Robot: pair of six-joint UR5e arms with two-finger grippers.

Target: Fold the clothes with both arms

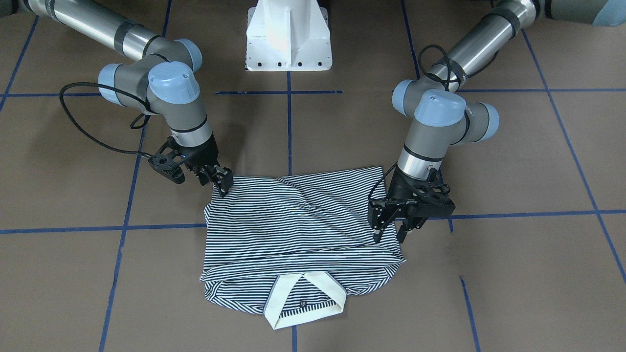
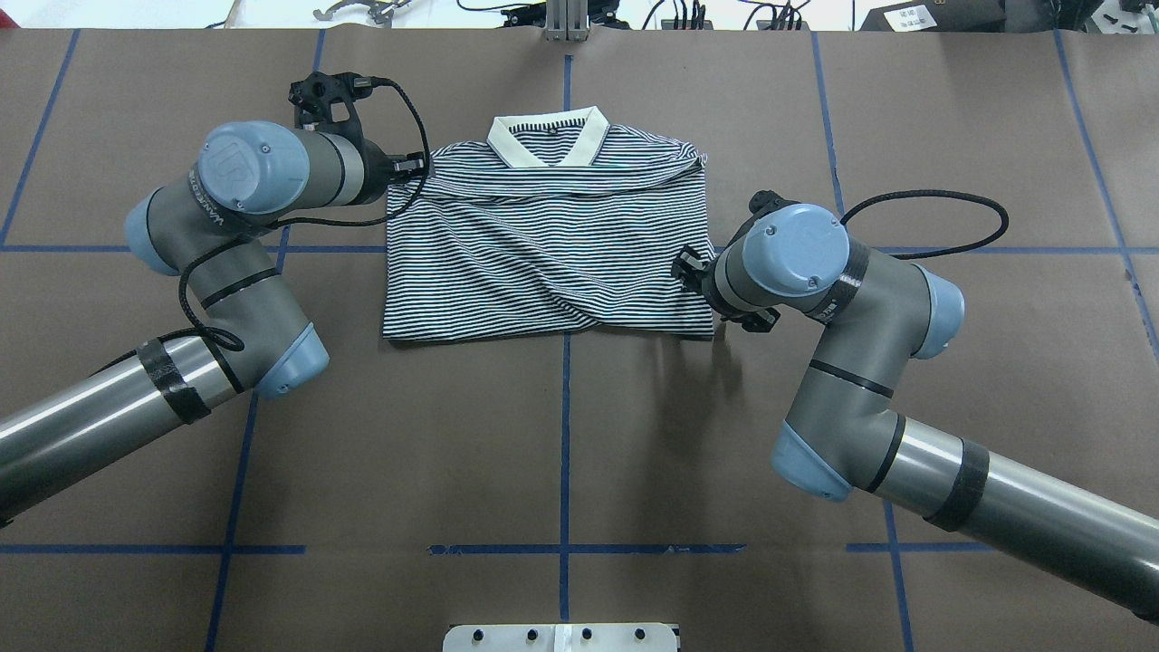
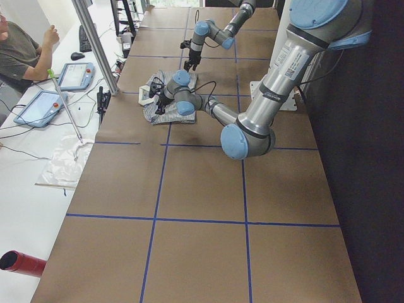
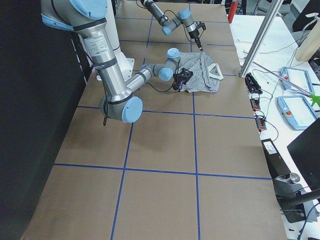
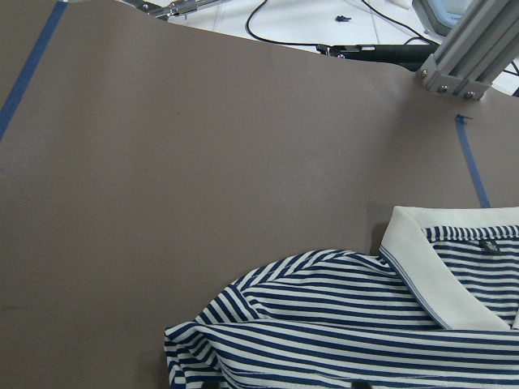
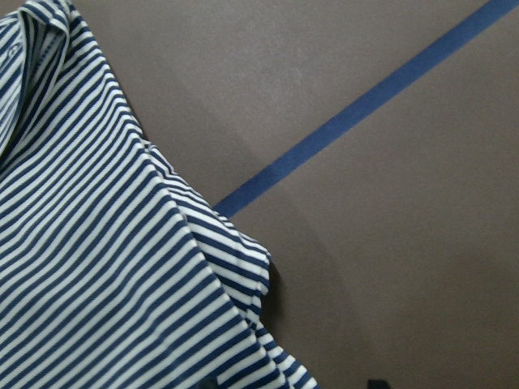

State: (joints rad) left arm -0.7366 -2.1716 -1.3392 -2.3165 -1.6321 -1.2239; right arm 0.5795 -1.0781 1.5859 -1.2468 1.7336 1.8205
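The left gripper (image 1: 390, 238) hangs released, fingers spread, over the striped polo shirt (image 1: 293, 220) beside its collar (image 1: 313, 289). The right gripper (image 1: 221, 184) meets the opposite hem corner; it is closing but not yet gripping. The shirt lies folded on the table (image 1: 513, 274).

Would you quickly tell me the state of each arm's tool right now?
Left tool: open, holding nothing, over the side edge of the striped polo shirt.
Right tool: at the shirt's hem corner; open and closing, not yet gripping.
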